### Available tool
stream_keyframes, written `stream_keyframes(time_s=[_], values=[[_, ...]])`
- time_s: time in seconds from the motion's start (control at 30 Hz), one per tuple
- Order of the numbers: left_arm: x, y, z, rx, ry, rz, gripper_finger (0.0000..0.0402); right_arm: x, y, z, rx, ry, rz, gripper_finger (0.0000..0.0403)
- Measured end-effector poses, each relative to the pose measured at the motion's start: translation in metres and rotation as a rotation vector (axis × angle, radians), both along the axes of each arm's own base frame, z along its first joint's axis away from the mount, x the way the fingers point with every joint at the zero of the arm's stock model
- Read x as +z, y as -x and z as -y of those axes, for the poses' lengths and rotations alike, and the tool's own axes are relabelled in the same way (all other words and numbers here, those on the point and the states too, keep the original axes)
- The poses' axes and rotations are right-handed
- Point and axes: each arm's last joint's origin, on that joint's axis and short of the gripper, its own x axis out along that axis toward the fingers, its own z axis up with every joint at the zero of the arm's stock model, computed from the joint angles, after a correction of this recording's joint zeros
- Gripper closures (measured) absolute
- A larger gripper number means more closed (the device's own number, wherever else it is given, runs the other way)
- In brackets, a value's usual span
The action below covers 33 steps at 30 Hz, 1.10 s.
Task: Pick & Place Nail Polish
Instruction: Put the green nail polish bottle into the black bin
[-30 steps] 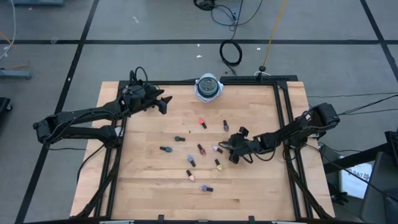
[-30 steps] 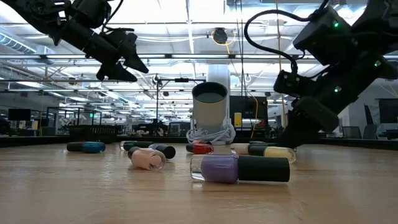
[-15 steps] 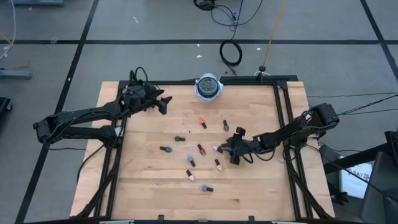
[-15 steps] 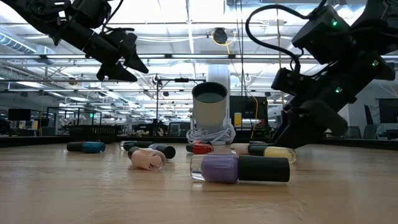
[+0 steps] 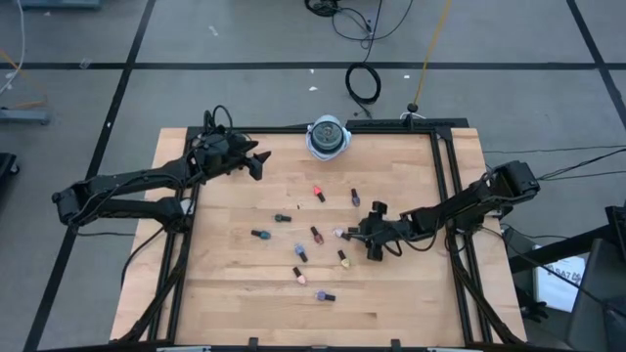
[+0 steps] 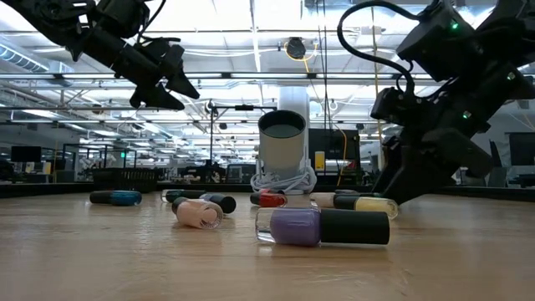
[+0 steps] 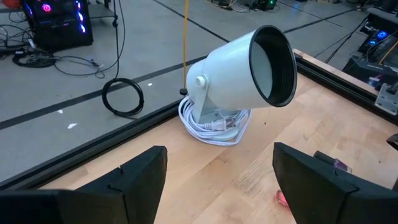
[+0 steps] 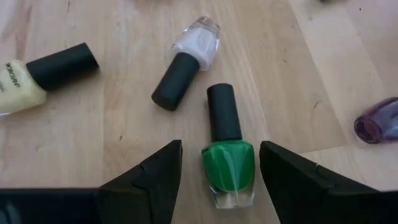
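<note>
Several tiny nail polish bottles with dark caps lie on their sides across the middle of the wooden table (image 5: 225, 303). My right gripper (image 5: 360, 234) is open, low over the table right of centre. In its wrist view its fingers stand on either side of a green bottle (image 8: 227, 163) without touching it. A pale pink bottle (image 8: 186, 59), a yellow one (image 8: 37, 74) and a purple one (image 8: 376, 121) lie close by. My left gripper (image 5: 256, 161) is open and empty, held high at the far left. A lilac bottle (image 6: 322, 226) lies nearest the low camera.
A white cup-shaped thing (image 5: 328, 137) stands on a coiled white cord at the table's far edge; it also shows in the left wrist view (image 7: 249, 68). Black frame rails (image 5: 445, 196) run along the table's sides. Cables lie on the floor beyond the table.
My right gripper has shifted a little toward the table's right edge, staying open and low over the bottles. The bottles lie where they were.
</note>
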Motion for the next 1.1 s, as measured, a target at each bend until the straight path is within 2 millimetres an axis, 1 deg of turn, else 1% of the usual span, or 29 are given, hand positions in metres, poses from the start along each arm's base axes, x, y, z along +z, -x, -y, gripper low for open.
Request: stream_keyframes(time_s=[0.1,0.17,0.4,0.63,0.8,1.03,1.1], values=[[0.000,0.000,0.000,0.000,0.000,0.000,0.0119,0.000,0.000,0.000,-0.004,-0.006,-0.006,0.0204],[0.000,0.000,0.000,0.000,0.000,0.000,0.0119,-0.001,0.001,0.000,0.006,-0.019,-0.016,0.0216],[0.000,0.000,0.000,0.000,0.000,0.001,0.0119,-0.001,0.001,0.000,0.008,-0.017,-0.025,0.0297],[0.000,0.000,0.000,0.000,0.000,0.002,0.0119,-0.001,0.001,0.000,0.013,-0.007,-0.025,0.0299],[0.000,0.000,0.000,0.001,0.001,0.003,0.0119,0.004,-0.001,-0.001,0.014,-0.020,0.028,0.0299],[0.000,0.000,0.000,-0.001,0.001,0.005,0.0119,0.029,-0.004,0.003,0.003,-0.044,0.178,0.0299],[0.000,0.000,0.000,-0.001,0.000,0.004,0.0119,0.040,-0.006,0.005,0.009,-0.041,0.254,0.0299]])
